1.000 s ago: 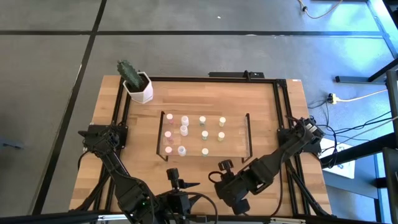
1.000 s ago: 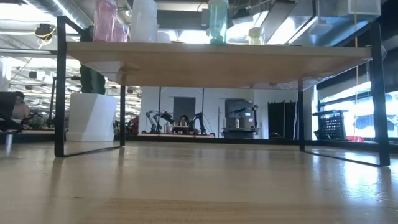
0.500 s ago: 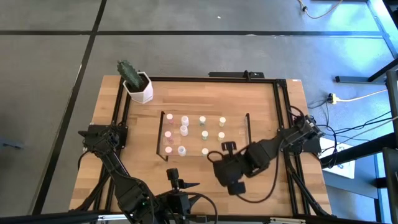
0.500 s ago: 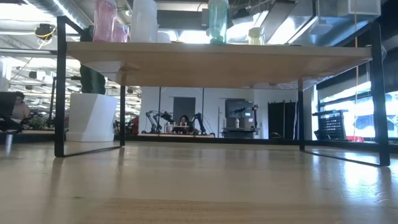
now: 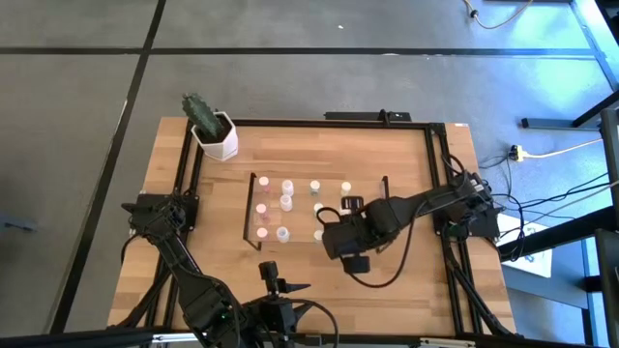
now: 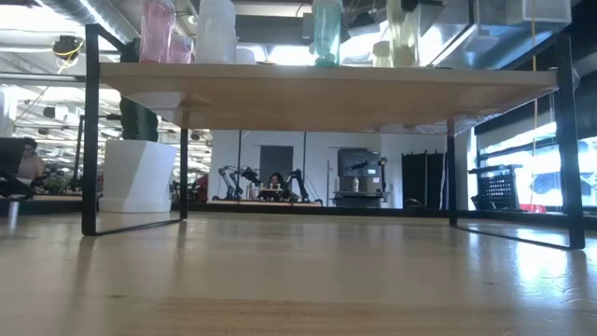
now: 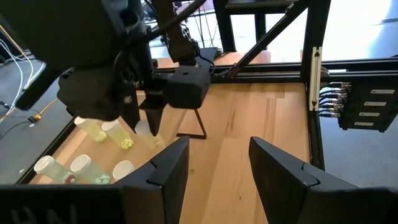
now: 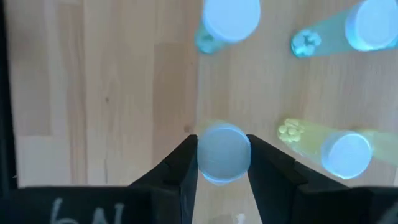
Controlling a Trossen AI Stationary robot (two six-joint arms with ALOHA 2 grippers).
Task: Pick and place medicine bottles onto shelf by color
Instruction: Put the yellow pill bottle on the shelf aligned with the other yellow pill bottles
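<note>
Right claw (image 8: 222,163) clamps yellow bottle (image 8: 224,152) over shelf (image 5: 368,208) near its right end. I judge placing step: lower beside yellow bottles (image 8: 341,152), release. Left claw (image 7: 214,165) gapes, parked at surface's front edge.

bottles (image 5: 285,201) on shelf (image 5: 368,227) (cactus pot (image 5: 218,138) behind)

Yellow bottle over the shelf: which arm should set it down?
Right. The right hand is shut on the yellow bottle above the shelf, beside the other yellow bottles. The left hand waits open at the table's front edge.
</note>
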